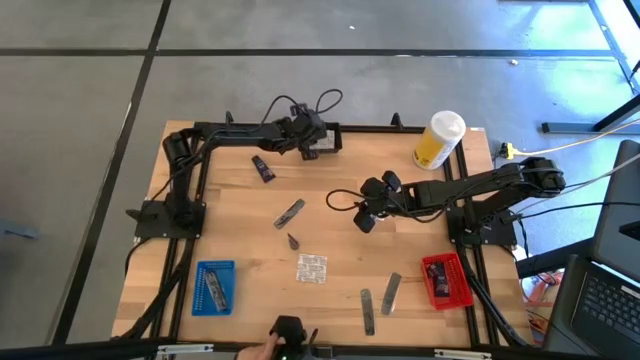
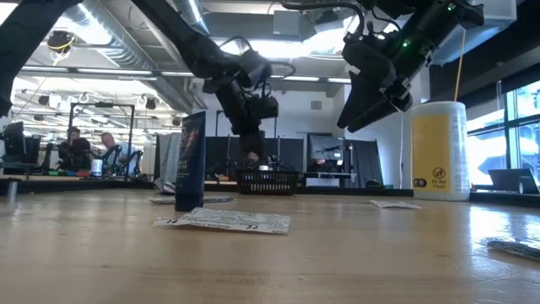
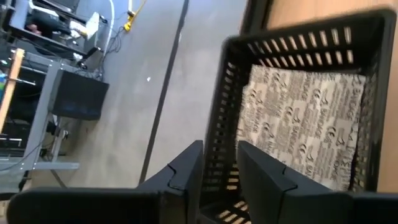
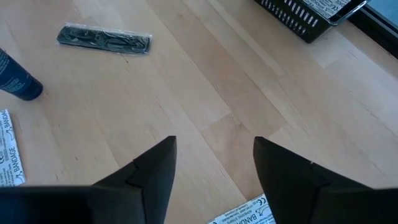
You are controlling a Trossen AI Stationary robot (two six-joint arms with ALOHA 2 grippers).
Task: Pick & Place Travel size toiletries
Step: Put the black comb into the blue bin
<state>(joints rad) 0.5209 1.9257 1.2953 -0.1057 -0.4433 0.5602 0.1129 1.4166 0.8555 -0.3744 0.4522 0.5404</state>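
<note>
Toiletries are seen scattered over the wooden table (image 1: 330, 300), and places are given here relative to the black mesh basket (image 1: 322, 139) at its far edge. Inside that basket a printed bandage sachet (image 3: 305, 121) is lying flat against the bottom. The left gripper (image 1: 312, 138) is held directly over the basket's rim, its fingers (image 3: 186, 171) set narrowly apart astride the basket wall, with nothing seen between them. The right gripper (image 1: 366, 218) is hovering above a bandage sachet, nearer the middle of the table than the basket, with its fingers (image 4: 155, 168) spread wide and empty. A dark tube (image 1: 263, 168) is found just beside the basket on the left arm's side. A slim grey stick (image 1: 289, 213) is lying farther toward the table's centre, and a small dark item (image 1: 292, 241) just beyond it. Another printed bandage sachet is placed well apart from the basket toward the near edge, and two more grey sticks (image 1: 380, 298) lie farther still. A blue tray (image 1: 213, 287) and a red tray (image 1: 446, 280) are set at the near corners, and a yellow container (image 1: 438, 140) is standing to the basket's side near the right arm's base.
</note>
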